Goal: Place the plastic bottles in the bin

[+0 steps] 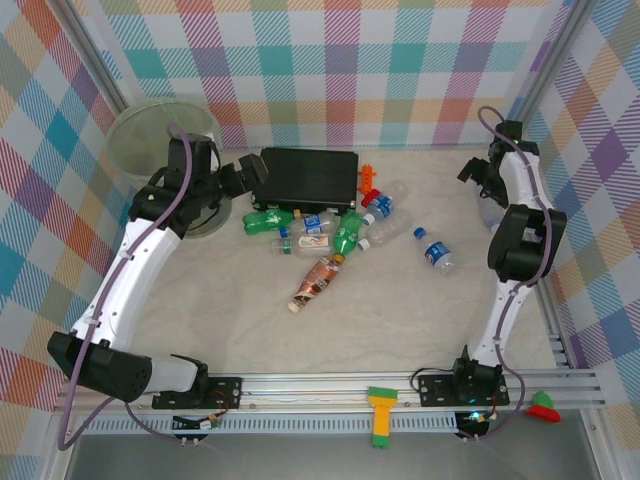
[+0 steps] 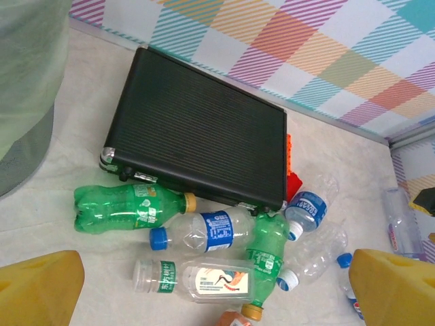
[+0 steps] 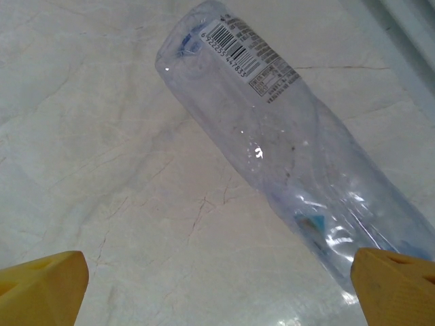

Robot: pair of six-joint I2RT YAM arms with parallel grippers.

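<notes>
Hovering with both hands spread wide, nothing gripped: left hand high between the bin and the black case, right hand low over a lone clear bottle lying flat near the right edge of the counter. Target bin at far left corner, near the left hand, well apart from the clear bottle; contents not readable through the wall. Risks, as judged: closing off-centre on the clear bottle and squirting it sideways, being round, light and slick; pinching two overlapped bottles from the pile at once, or snagging the case edge, given the tight stacking; clipping the bin rim on the carry and tipping it; dropping mid-haul across the counter on a weak pinch.
</notes>
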